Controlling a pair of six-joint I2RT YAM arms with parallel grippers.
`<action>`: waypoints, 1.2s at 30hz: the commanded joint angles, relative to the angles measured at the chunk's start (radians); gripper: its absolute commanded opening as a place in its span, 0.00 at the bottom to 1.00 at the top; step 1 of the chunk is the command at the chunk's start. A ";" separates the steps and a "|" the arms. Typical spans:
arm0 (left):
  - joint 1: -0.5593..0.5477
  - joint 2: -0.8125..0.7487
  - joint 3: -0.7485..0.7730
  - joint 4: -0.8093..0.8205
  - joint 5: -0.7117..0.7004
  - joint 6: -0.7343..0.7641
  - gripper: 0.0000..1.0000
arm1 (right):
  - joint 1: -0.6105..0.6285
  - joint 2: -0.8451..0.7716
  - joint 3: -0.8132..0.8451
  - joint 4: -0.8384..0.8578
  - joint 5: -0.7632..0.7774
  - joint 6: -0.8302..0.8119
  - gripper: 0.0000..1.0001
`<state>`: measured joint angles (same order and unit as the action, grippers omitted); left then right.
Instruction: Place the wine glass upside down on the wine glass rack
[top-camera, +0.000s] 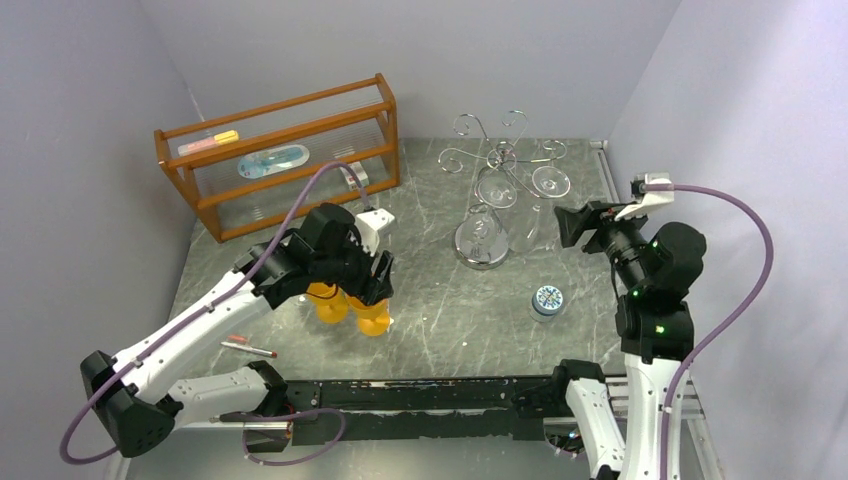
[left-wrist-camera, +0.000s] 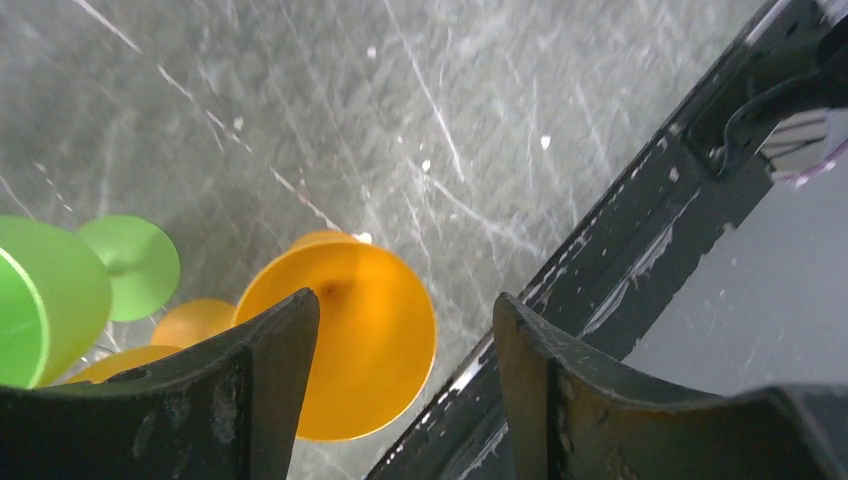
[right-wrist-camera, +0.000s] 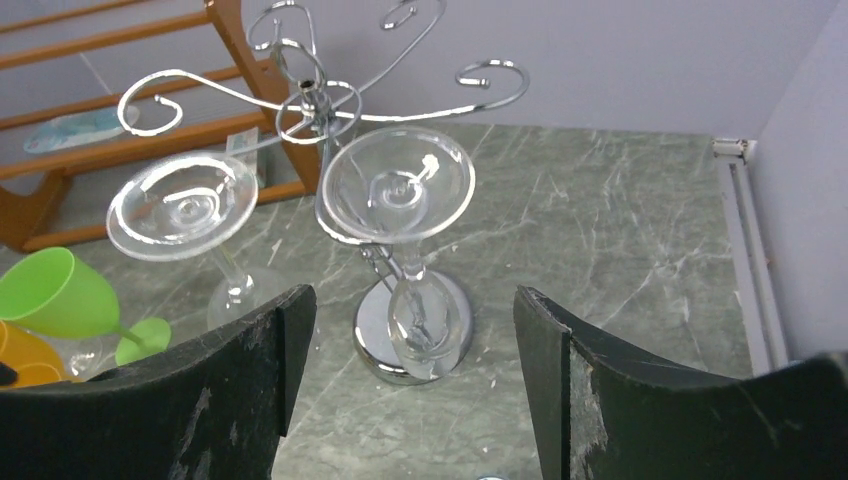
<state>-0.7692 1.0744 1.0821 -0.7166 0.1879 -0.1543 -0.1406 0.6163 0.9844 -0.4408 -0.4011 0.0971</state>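
The wine glass rack (right-wrist-camera: 455, 325), at the back of the surface (top-camera: 440, 330), carries two clear glasses (right-wrist-camera: 185, 205) foot-up. The left gripper (left-wrist-camera: 402, 310), open and empty, hangs over the orange wine glass (left-wrist-camera: 360, 330); I would take it by the stem. The right gripper (right-wrist-camera: 412, 300), open and empty, faces the rack. The wooden shelf (top-camera: 280, 104) holds a blue oval packet (top-camera: 272, 160).

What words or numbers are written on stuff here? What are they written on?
No words or numbers can be read in any view.
Round tin: colourful pattern on the lid, too small to read.
Blue and white packet in the wooden shelf: print too blurred to read.
Wine glass rack: bare shiny metal, no marks seen.
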 joint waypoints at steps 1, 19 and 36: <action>0.004 0.025 -0.042 -0.050 0.043 0.039 0.69 | 0.003 0.029 0.100 -0.124 0.054 0.016 0.76; -0.063 0.136 -0.069 -0.059 -0.040 0.014 0.53 | 0.003 0.058 0.335 -0.176 0.073 0.180 0.78; -0.094 -0.011 0.233 -0.051 -0.062 -0.052 0.05 | 0.003 0.105 0.385 -0.060 -0.038 0.500 0.73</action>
<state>-0.8555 1.1675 1.1576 -0.8001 0.1196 -0.1654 -0.1406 0.7059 1.3479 -0.5529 -0.3439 0.5018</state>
